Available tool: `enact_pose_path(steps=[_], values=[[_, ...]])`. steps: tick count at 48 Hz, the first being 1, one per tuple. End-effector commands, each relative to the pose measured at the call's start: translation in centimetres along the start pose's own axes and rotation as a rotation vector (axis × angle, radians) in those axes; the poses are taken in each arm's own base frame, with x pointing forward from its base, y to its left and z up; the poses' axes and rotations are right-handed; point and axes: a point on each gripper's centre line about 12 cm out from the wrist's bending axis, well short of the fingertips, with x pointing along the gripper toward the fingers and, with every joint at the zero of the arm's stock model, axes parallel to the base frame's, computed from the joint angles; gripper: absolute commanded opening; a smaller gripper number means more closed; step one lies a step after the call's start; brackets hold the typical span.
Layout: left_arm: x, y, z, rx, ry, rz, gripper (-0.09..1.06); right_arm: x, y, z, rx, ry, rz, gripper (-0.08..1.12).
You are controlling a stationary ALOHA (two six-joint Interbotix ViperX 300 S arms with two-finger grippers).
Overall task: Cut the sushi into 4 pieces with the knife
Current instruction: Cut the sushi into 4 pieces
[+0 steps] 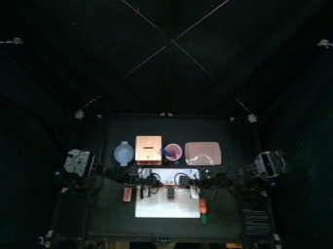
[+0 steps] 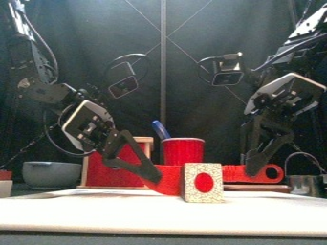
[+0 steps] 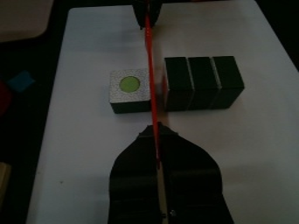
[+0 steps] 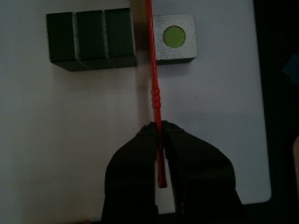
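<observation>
Now both jaws clamp the red knife (image 3: 149, 61), blade between cut block (image 3: 126, 92) and roll (image 3: 205, 83).

The red knife (image 3: 149, 87) fills the thin gap between the single sushi piece (image 3: 128, 85) and the three blocks (image 3: 205, 83) that stick together, so nothing else fits in there. The left fingers (image 3: 131, 171) pinch one end of the knife and the right fingers (image 4: 128, 166) pinch the other end, so both sides of the roll are blocked. We see bare white board (image 2: 102, 212) in front of the three blocks, and a hand could come in there. Behind the board stands a row: bowl (image 1: 124, 153), wooden box (image 1: 150, 151), red cup (image 2: 183, 150) and pink tray (image 1: 204, 152). They close off the back. Above the roll the way is open.
</observation>
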Motion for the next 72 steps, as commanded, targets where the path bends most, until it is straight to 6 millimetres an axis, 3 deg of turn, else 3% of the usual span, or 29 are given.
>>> enact_pose_path(steps=[1, 8, 18, 31, 44, 72], values=[[0.1, 1.7, 0.4, -0.028, -0.007, 0.040, 0.06, -0.6, -1.3, 0.7, 0.028, -0.026, -0.022, 0.10], [-0.3, 2.8, 1.3, -0.037, -0.032, 0.062, 0.06, -1.3, -2.6, 1.3, 0.039, -0.050, -0.050, 0.10], [-1.2, 2.7, 3.1, -0.022, -0.085, 0.052, 0.06, -2.9, -2.6, 2.1, 0.039, -0.099, -0.048, 0.10], [-3.3, -1.2, 6.1, 0.062, -0.185, -0.058, 0.06, -5.7, 0.5, 2.7, 0.015, -0.170, 0.036, 0.10], [-3.3, -3.4, 5.5, 0.086, -0.167, -0.112, 0.06, -5.8, 2.5, 2.3, 0.007, -0.157, 0.087, 0.10], [-2.5, -4.1, 4.3, 0.083, -0.117, -0.123, 0.06, -4.1, 2.8, 1.5, 0.011, -0.102, 0.084, 0.10]])
